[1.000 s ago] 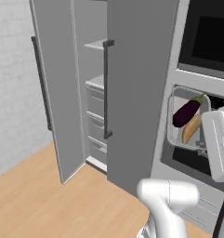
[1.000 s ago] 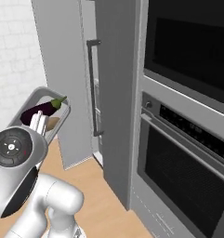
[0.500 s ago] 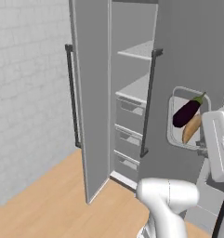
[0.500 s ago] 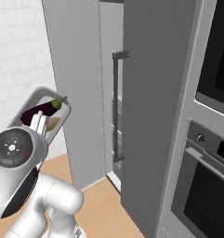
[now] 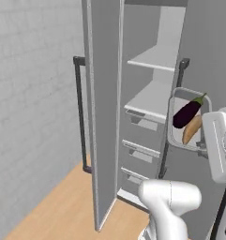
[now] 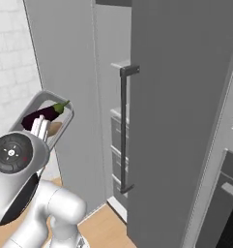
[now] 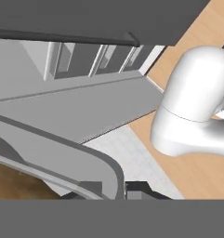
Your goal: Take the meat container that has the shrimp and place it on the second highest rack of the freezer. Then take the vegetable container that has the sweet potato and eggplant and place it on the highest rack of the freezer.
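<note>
My gripper (image 5: 202,146) is shut on the rim of the vegetable container (image 5: 179,107), a grey tray held roughly level to the right of the open freezer (image 5: 147,28). In it lie the dark purple eggplant (image 5: 186,113) and the tan sweet potato (image 5: 192,129). The highest rack (image 5: 152,60) and the shelf below it (image 5: 147,99) are to the tray's left. In the right base view the container (image 6: 57,99) sits above the hand with the eggplant (image 6: 42,114) in it. In the hand view the gripper (image 7: 115,191) pinches the container's rim (image 7: 62,155). The meat container with the shrimp is out of view.
The freezer's left door (image 5: 102,117) stands open with its dark bar handle (image 5: 79,112) towards the white brick wall (image 5: 30,93). Grey drawers (image 5: 140,150) fill the lower interior. The right door (image 6: 185,97) with its handle (image 6: 123,128) blocks the right side, and an oven (image 6: 229,203) stands beyond it.
The whole picture has shifted: the base has driven, so the open freezer now sits nearer and in front. The tray stays in the shut gripper.
</note>
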Motion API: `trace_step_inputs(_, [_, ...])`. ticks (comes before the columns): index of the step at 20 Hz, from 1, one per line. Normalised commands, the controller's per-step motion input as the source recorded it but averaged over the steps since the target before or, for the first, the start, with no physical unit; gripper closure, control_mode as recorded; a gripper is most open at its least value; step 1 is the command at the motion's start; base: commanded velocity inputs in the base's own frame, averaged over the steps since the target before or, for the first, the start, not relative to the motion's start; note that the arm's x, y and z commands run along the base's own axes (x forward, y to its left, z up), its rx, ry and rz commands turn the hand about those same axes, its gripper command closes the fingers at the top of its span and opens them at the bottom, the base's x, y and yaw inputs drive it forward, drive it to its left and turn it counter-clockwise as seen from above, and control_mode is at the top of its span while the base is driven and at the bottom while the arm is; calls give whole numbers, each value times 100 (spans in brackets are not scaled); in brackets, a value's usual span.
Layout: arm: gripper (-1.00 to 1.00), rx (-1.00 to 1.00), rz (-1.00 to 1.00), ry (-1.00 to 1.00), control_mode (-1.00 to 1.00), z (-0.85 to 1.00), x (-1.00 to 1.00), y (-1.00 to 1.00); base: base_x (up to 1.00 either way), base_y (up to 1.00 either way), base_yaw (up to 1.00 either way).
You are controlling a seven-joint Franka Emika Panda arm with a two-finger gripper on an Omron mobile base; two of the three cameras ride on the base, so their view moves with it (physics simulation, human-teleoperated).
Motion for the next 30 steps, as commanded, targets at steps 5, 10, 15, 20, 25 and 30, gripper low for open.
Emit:
trace_step_inputs(5, [100,0,0,0,100,0,0,0,67,8,-31])
trace_step_inputs(10, [100,0,0,0,100,0,0,0,81,35,-38])
trace_step_inputs(15, [100,0,0,0,100,0,0,0,62,47,-38])
trace_step_inputs(20, [100,0,0,0,100,0,0,0,50,-9,-26])
trace_step_inputs(25, [100,0,0,0,100,0,0,0,64,-6,-27])
trace_step_inputs(30, [100,0,0,0,100,0,0,0,36,-1,-25])
